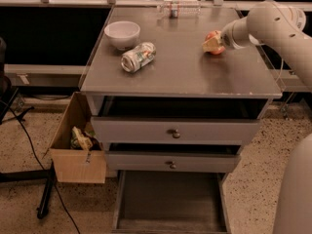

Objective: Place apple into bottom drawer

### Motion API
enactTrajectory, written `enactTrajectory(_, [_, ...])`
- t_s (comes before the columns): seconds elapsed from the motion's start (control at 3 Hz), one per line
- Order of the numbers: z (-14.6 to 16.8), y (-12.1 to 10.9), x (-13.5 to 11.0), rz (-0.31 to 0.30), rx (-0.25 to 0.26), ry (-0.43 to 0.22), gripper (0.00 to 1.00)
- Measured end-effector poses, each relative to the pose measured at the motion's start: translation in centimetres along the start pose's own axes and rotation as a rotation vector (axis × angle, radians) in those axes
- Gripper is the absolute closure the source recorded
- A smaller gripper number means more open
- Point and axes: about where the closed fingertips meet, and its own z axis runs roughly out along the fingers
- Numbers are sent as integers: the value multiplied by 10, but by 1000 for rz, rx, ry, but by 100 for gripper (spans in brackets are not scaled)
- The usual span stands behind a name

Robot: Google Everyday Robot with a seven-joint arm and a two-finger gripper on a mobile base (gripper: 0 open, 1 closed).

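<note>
The apple (215,37), red-orange, sits on the grey cabinet top (180,67) at the right rear. My gripper (212,44) reaches in from the right on the white arm (273,23) and is right at the apple, covering part of it. The bottom drawer (170,201) is pulled out at floor level, and its dark grey inside holds nothing that I can see.
A white bowl (122,33) and a crushed silver can (138,56) lie on the left of the top. Two upper drawers with metal knobs (173,132) stand slightly ajar. A cardboard box (75,145) with items sits on the floor to the left.
</note>
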Motion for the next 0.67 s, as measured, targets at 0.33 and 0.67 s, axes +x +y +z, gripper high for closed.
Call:
enactTrajectory(0.33, [-8, 4, -5, -51, -48, -6, 100])
enactTrajectory(0.67, [-33, 12, -12, -127, -142, -26, 100])
